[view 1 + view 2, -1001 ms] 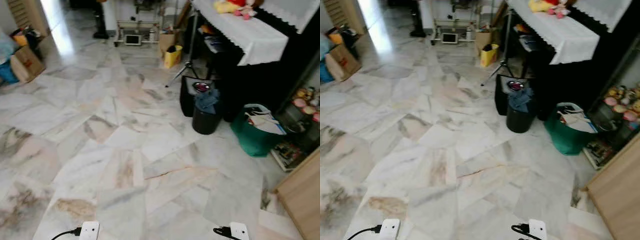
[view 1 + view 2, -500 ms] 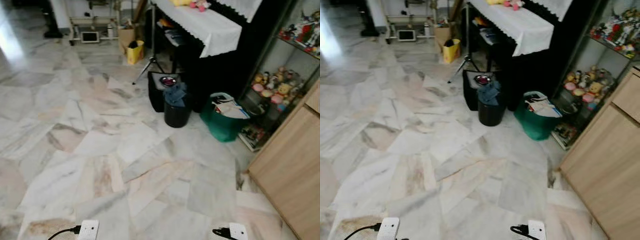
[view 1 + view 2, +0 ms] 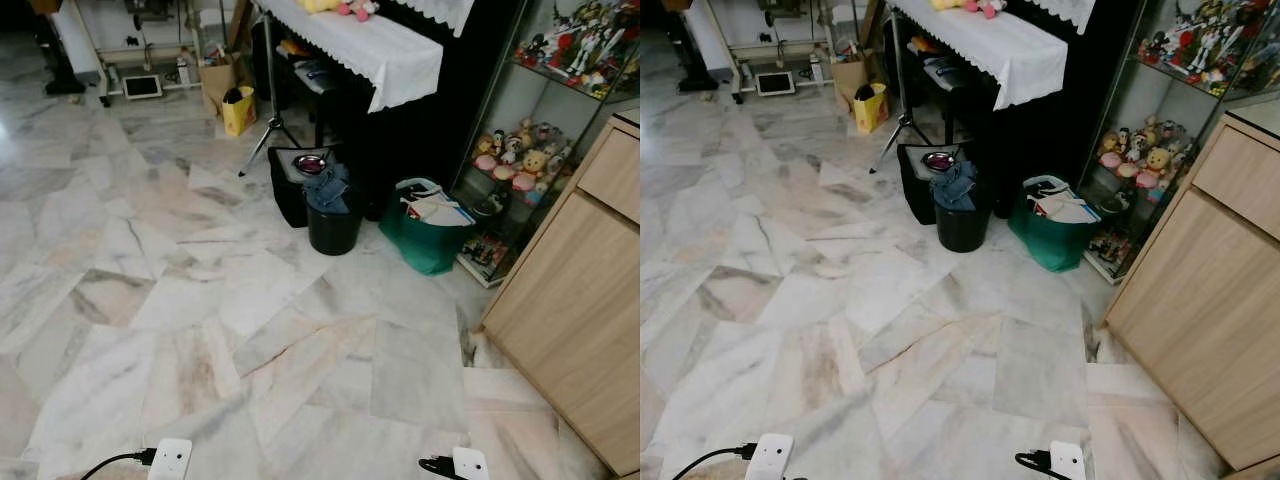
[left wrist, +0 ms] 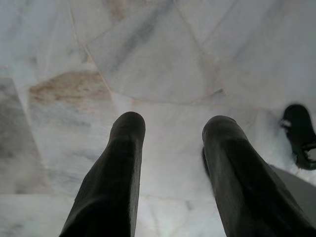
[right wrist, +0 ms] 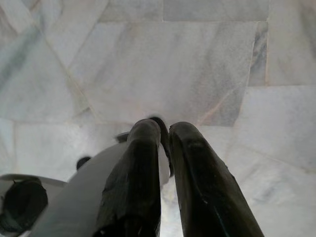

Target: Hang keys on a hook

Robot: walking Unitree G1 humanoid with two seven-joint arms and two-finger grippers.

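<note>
1. Right wrist view is showing the right tool (image 5: 165,129) hanging over the marble floor (image 5: 197,64), its two black fingers (image 5: 140,163) pressed nearly together. Something dark is peeking out at their tips, but it is too small and hidden to say whether it is keys, so I cannot tell what, if anything, the tool is gripping.
2. The left tool (image 4: 173,126) is pointing down at the floor with its fingers (image 4: 123,148) spread wide apart and nothing between them.
3. No hook is appearing in the eye views, so the hanging step is, in my judgement, not yet done; the task is looking early, with the robot standing on open floor.
4. Ahead, a black bin (image 3: 333,222) is sitting just beside a green bag (image 3: 425,240), both near a dark piano draped with a white cloth (image 3: 380,50).
5. On the right a wooden cabinet (image 3: 580,320) is standing, with a glass shelf of toys (image 3: 520,160) beyond it.
6. What is remaining, as I judge it: finding the hook, reaching it and hanging the keys.
</note>
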